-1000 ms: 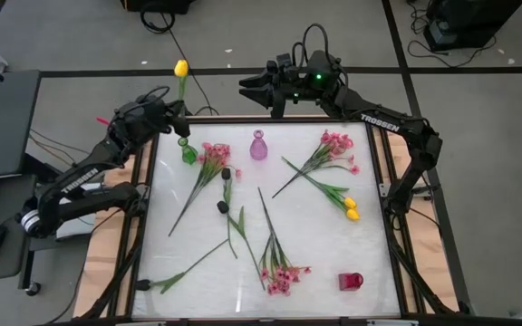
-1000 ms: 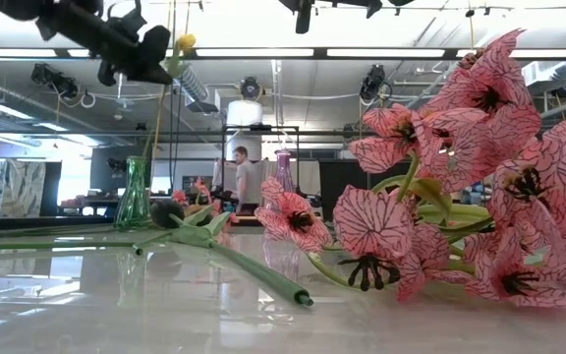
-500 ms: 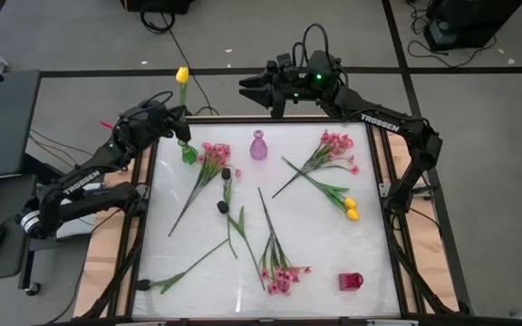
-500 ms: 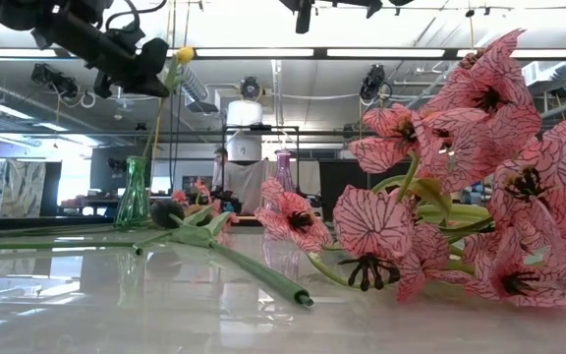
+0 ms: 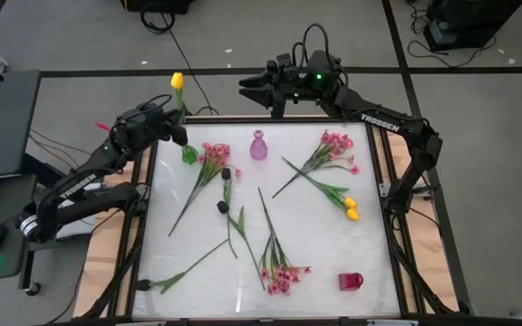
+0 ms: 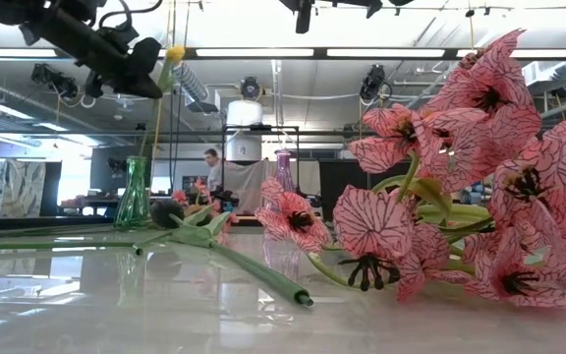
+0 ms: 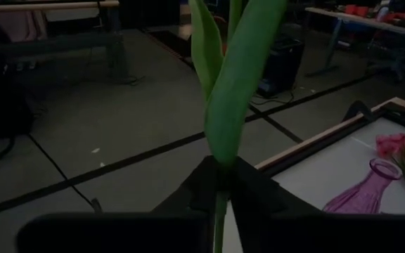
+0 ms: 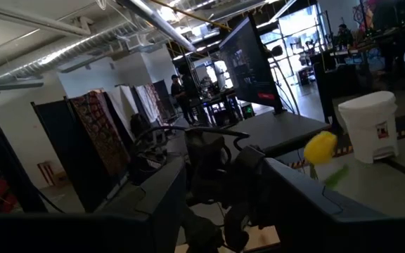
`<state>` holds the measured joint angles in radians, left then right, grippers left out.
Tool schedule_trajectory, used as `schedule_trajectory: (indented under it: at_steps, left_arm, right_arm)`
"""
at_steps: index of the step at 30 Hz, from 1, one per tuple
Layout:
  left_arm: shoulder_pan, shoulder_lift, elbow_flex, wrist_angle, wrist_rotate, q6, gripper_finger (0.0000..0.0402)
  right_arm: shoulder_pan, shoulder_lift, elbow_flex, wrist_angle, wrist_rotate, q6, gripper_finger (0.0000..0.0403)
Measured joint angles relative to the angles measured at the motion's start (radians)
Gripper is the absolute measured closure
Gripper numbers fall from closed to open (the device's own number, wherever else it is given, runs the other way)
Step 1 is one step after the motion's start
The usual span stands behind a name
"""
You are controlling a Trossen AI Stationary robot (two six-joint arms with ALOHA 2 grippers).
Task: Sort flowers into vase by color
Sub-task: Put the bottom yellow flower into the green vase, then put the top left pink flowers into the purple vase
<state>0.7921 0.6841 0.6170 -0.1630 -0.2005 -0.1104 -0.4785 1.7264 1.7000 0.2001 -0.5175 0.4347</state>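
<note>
Yellow tulip held over the green vase

At ten o'clock, the left gripper [image 5: 172,127] pinches the stem of the yellow tulip [image 5: 178,81], which stands upright above the green vase [image 5: 188,152]. At twelve o'clock, the right gripper [image 5: 247,88] waits with fingers parted, holding nothing

left gripper [image 5: 172,127]: upper left of the high view, fingers pinched close.
right gripper [image 5: 246,88]: top centre, fingers apart.

Robotics lab (exposed ducts [image 8: 162,22], workstations).
</note>
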Motion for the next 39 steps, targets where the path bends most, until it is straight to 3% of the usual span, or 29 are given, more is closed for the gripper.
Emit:
schedule_trajectory:
  at_steps: [12,31,39]
  left_arm:
    - [0.000,-0.007,0.000,-0.047,0.000,0.000,0.0246]
    - [0.000,-0.117,0.001,-0.184,0.000,-0.015,0.0161]
    - [0.000,-0.192,0.001,-0.225,0.068,-0.098,0.0150]
  right_arm:
    - [0.000,0.000,0.000,0.000,0.000,0.000,0.0207]
    - [0.000,0.000,0.000,0.000,0.000,0.000,0.0207]
    - [0.000,0.000,0.000,0.000,0.000,0.000,0.0207]
